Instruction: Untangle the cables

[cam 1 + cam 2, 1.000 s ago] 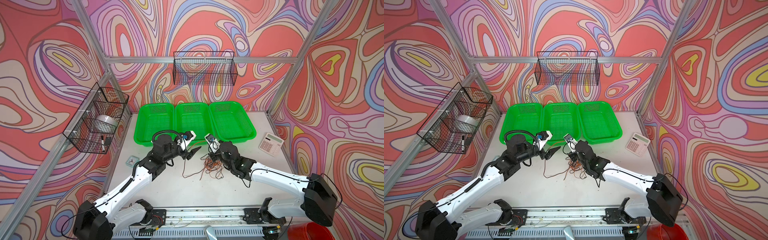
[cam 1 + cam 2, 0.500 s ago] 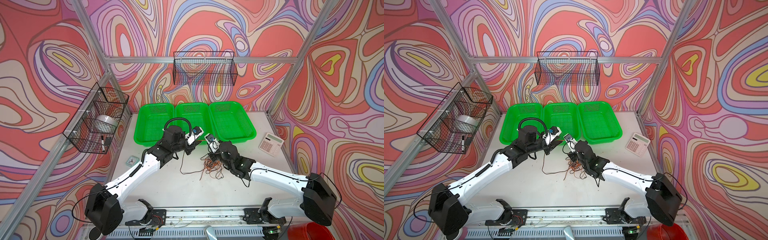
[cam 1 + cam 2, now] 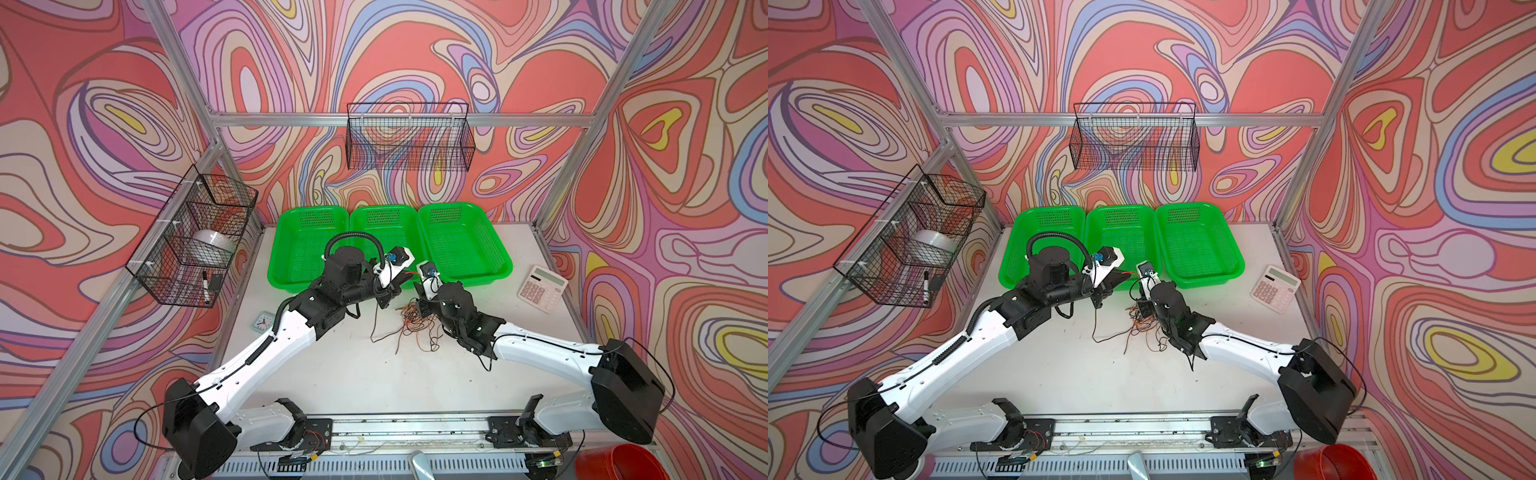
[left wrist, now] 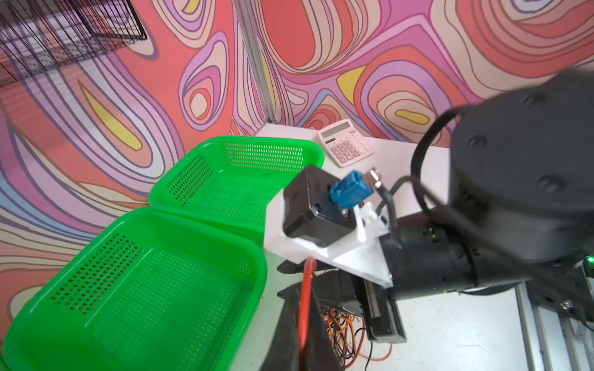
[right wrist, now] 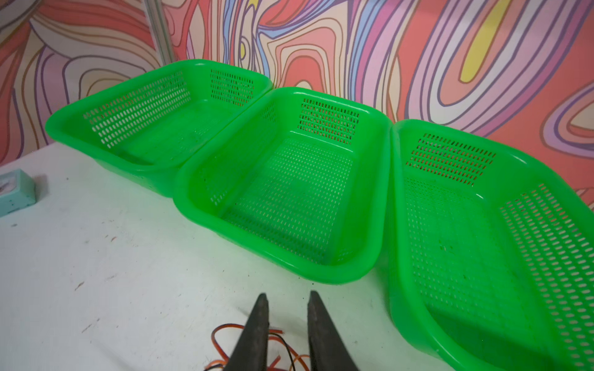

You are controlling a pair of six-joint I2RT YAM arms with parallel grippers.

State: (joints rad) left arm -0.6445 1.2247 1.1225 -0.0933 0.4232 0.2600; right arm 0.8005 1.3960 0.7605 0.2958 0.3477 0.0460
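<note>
The cables (image 3: 415, 326) lie in a loose orange, red-brown and black tangle (image 3: 1142, 328) on the white table between my two arms. My left gripper (image 3: 395, 286) (image 3: 1113, 282) is raised just left of the tangle and is shut on a red-orange cable (image 4: 304, 302). That cable runs between the jaws of my left gripper (image 4: 299, 290), and a strand hangs from it to the table (image 3: 376, 320). My right gripper (image 5: 288, 297) (image 3: 424, 309) is held well above the tangle. Its jaws are slightly apart with nothing between them, and cable loops (image 5: 225, 334) lie under one finger.
Three green baskets (image 3: 307, 249) (image 3: 380, 216) (image 3: 463, 245) line the back of the table. A pink calculator (image 3: 542, 286) lies at the right, a small teal clock (image 3: 262, 322) at the left. Wire baskets (image 3: 195, 237) (image 3: 409, 137) hang on the walls. A red bucket (image 3: 619, 461) sits off the front right.
My left gripper has moved right and back toward the tangle and shut on a cable, lifting it. My right gripper, shut before, has parted its jaws a little.
</note>
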